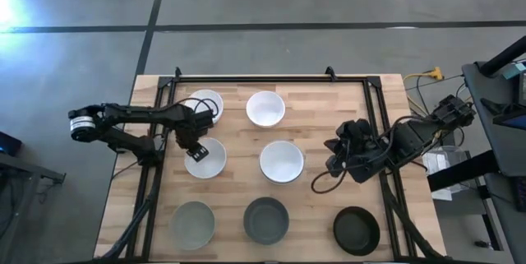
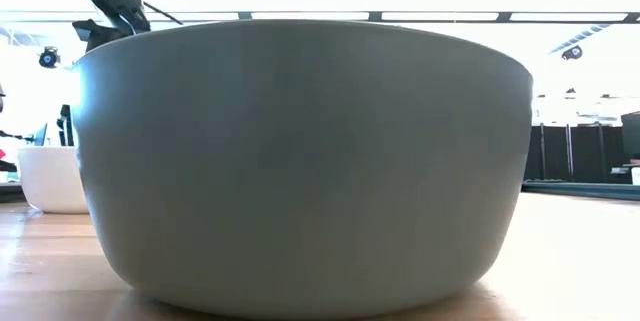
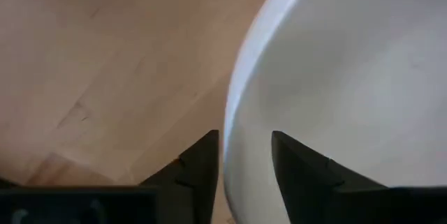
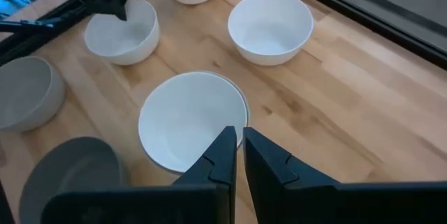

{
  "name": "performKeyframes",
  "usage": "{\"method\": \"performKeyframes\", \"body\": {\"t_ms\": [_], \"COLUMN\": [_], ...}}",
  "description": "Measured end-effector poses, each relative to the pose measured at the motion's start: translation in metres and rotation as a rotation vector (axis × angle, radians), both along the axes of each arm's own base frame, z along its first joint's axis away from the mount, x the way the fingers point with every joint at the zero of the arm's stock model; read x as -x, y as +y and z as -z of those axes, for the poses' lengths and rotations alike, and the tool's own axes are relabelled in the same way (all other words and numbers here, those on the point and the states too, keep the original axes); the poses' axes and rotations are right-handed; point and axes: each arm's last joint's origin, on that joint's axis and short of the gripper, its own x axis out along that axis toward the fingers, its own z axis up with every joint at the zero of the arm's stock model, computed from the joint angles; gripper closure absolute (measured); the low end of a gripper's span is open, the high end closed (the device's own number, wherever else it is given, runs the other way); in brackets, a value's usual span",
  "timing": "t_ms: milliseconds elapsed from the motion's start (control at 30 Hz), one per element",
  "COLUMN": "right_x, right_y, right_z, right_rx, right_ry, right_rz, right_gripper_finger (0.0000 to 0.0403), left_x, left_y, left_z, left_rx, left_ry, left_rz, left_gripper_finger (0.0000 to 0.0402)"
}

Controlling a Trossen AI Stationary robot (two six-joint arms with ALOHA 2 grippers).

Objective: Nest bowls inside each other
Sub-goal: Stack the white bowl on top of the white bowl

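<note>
The high view shows seven bowl places. White bowls stand at the far left (image 1: 204,106), far middle (image 1: 265,108), middle left (image 1: 205,159) and centre (image 1: 282,161). A beige-grey bowl (image 1: 192,223), a grey bowl (image 1: 266,220) and a black bowl (image 1: 357,230) line the near edge. A second rim peeks out beside the centre bowl (image 4: 191,119). My left gripper (image 1: 196,150) is closing on the middle-left bowl (image 4: 122,32). My right gripper (image 1: 341,153) is shut and hovers right of the centre bowl, touching nothing. My left gripper (image 3: 244,140) is closing on the white bowl's rim (image 3: 234,112), on the side toward the table's far left. One finger (image 3: 293,165) is inside the bowl and the other (image 3: 202,161) outside. The fingers come from above, pointing down. The bowl sits upright on the table.
The grey near-edge bowl (image 2: 300,161) fills the low view, with a white bowl (image 2: 50,176) behind it at the left. A black frame (image 1: 271,77) runs round the wooden table. Cables lie past the right edge (image 1: 427,75). Bare wood shows right of the centre bowl (image 1: 329,108).
</note>
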Motion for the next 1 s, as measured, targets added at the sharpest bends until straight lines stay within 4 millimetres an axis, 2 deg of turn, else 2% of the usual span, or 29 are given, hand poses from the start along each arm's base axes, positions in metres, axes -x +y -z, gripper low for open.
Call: {"method": "performKeyframes", "body": {"t_ms": [200,367,500,633,833,900,1000], "right_x": [-0.006,-0.007,-0.005,-0.008,-0.009,-0.006,0.001], "right_y": [0.004,0.005,0.005,0.007,0.008,0.006,0.0], "right_z": [0.012,0.032,0.051,0.062,0.066,0.063,0.052], "right_rx": [0.024,0.017,-0.027,-0.08,-0.132,-0.161,-0.192], "right_ry": [0.043,0.091,0.121,0.075,-0.031,-0.061,-0.153], "right_rz": [0.0,0.031,0.056,0.042,0.02,0.044,0.11], "right_gripper_finger": [0.038,0.038,0.038,0.038,0.038,0.038,0.038], "left_x": [0.0,-0.001,-0.007,-0.019,-0.059,-0.079,-0.111], "left_y": [-0.001,-0.003,-0.004,-0.004,-0.006,-0.008,-0.008], "left_z": [-0.013,-0.042,-0.074,-0.115,-0.171,-0.185,-0.195], "left_rx": [0.018,0.008,-0.023,-0.062,-0.062,-0.047,-0.044], "left_ry": [-0.08,-0.16,-0.264,-0.415,-0.68,-0.751,-0.773], "left_rz": [-0.013,-0.043,-0.047,-0.042,0.055,0.122,0.231], "left_gripper_finger": [0.039,0.0399,0.04,0.0401,0.0401,0.0401,0.0401]}}
